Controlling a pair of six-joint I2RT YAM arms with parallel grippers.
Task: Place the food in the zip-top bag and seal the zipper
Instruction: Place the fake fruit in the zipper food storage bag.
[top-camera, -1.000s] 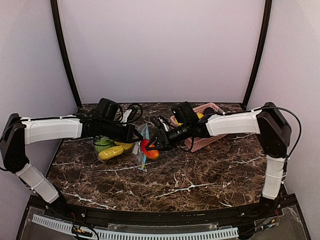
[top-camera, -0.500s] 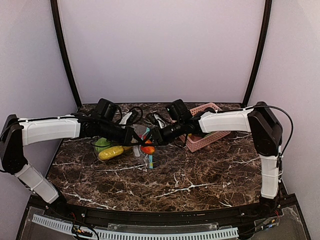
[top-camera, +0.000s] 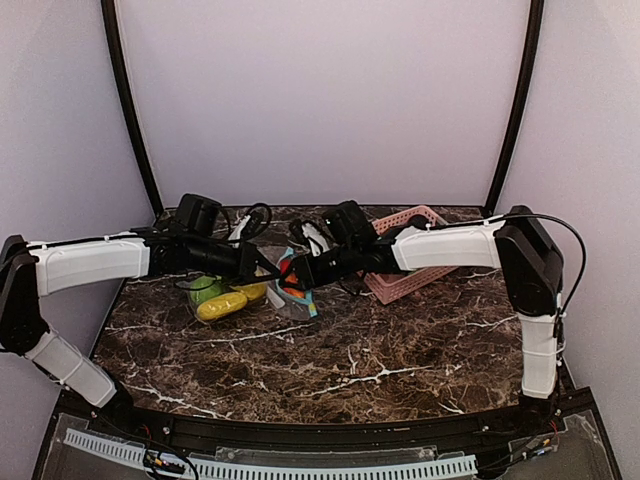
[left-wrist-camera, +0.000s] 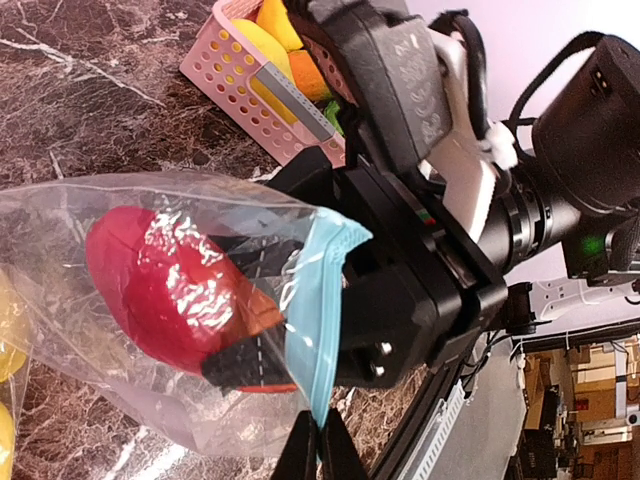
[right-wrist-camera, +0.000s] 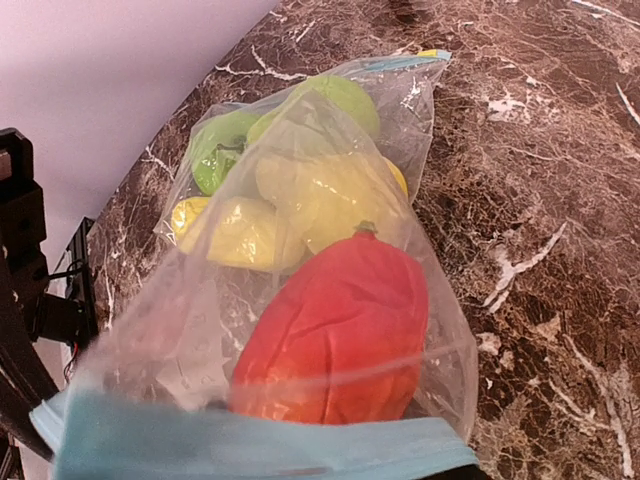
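A clear zip-top bag (top-camera: 240, 296) with a blue zipper strip (left-wrist-camera: 315, 300) lies left of centre. Another bag beside it holds green (right-wrist-camera: 330, 100) and yellow (right-wrist-camera: 230, 235) toy foods. My left gripper (left-wrist-camera: 318, 452) is shut on the lower end of the blue strip and holds the bag's mouth up. My right gripper (top-camera: 290, 278) reaches into the mouth, its black fingers (left-wrist-camera: 240, 360) shut on an orange-red pepper-like food (left-wrist-camera: 160, 290) that is inside the bag. The pepper (right-wrist-camera: 340, 335) fills the near end of the bag in the right wrist view, where the blue strip (right-wrist-camera: 250, 445) hides my fingertips.
A pink lattice basket (top-camera: 405, 285) stands right of centre behind the right arm. In the left wrist view the basket (left-wrist-camera: 225, 70) holds yellow (left-wrist-camera: 262, 48) and orange (left-wrist-camera: 310, 78) foods. Dark marble tabletop lies in front of both arms.
My right gripper has moved left, carrying the orange-red food from outside the bag through its mouth. My left gripper has shifted slightly left and back, still holding the bag's edge.
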